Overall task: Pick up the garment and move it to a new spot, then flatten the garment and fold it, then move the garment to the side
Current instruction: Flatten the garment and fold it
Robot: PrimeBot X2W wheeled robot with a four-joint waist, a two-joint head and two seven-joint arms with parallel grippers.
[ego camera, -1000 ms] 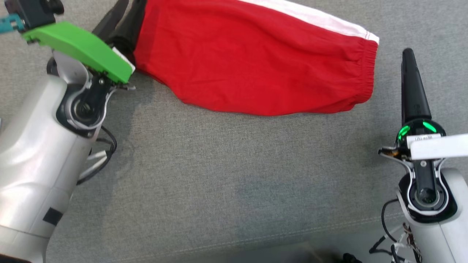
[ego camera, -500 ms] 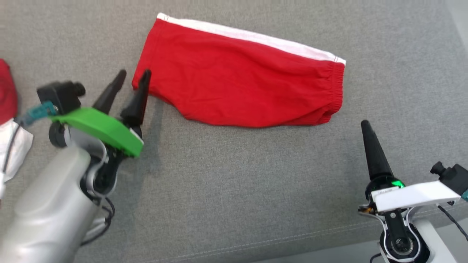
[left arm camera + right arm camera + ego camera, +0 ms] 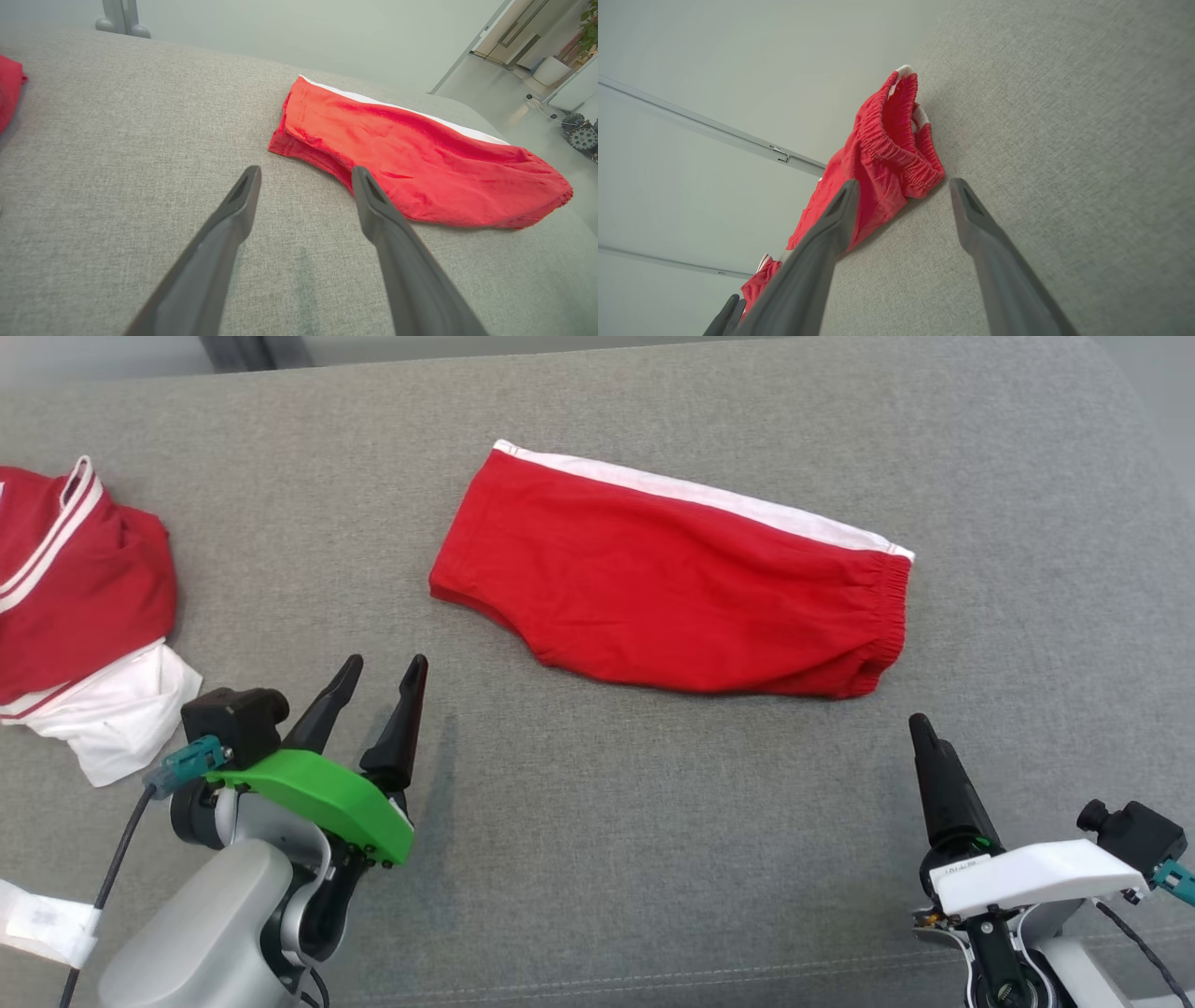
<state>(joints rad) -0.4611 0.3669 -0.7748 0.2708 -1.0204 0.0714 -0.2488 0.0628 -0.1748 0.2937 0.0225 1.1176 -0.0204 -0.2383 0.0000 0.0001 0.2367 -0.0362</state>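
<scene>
- Head view: the garment [image 3: 672,607], red shorts with a white side stripe, lies flat and folded lengthwise on the grey upholstered surface [image 3: 597,859].
  - Its long axis runs across the robot's front, leg hem toward the robot's left and elastic waistband toward its right.
  - The left end effector [image 3: 387,663] sits on the robot's side of the hem end, fingers spread and empty, near the cloth but apart from it.
  - The right end effector [image 3: 920,723] is seen edge-on just short of the waistband corner, so this view does not show its gap.
  - Each arm faces its own end of the garment, and neither looks clearly nearer.
  - A pile of red and white clothes [image 3: 75,579] lies well to the left, which is probably the side the folded piece is meant to go to.
- Left wrist view: the left end effector [image 3: 306,171] has its fingers wide apart with nothing between them.
  - The garment [image 3: 420,154] lies ahead and to the right of the fingers.
  - Stacked layers show at the hem edge, which the head view flattens out.
- Right wrist view: the right end effector [image 3: 903,183] is also spread and empty, settling what the head view hides.
  - The garment [image 3: 887,154] lies just beyond the fingertips, with the gathered waistband mouth facing them.
  - A grasp at that end would likely need a short reach forward.
</scene>
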